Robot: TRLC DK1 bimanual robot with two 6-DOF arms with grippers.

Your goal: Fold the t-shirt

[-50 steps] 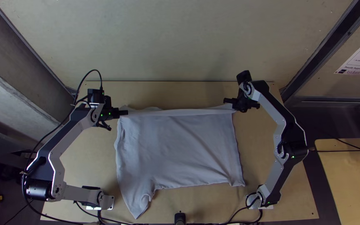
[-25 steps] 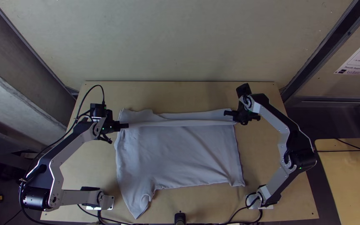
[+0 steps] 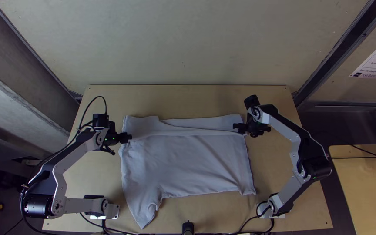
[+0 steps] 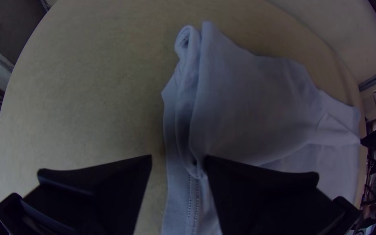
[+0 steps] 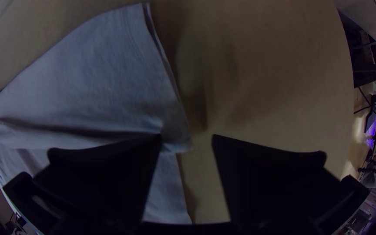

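Pale t-shirt — folded over (flap creased) — left gripper, right gripper both spread.

The t-shirt is plain pale blue-grey, the table tan, the arms silver-grey and black.

The pale grey t-shirt lay flat and wide on the light wooden table, with soft wrinkles across it. Along its far side, a narrow folded band overlay the rest, its nearer edge raised in a loose ridge running from left to right. A tapering flap pointed nearward at the left corner; stitching showed along the left side, where layers bunched.
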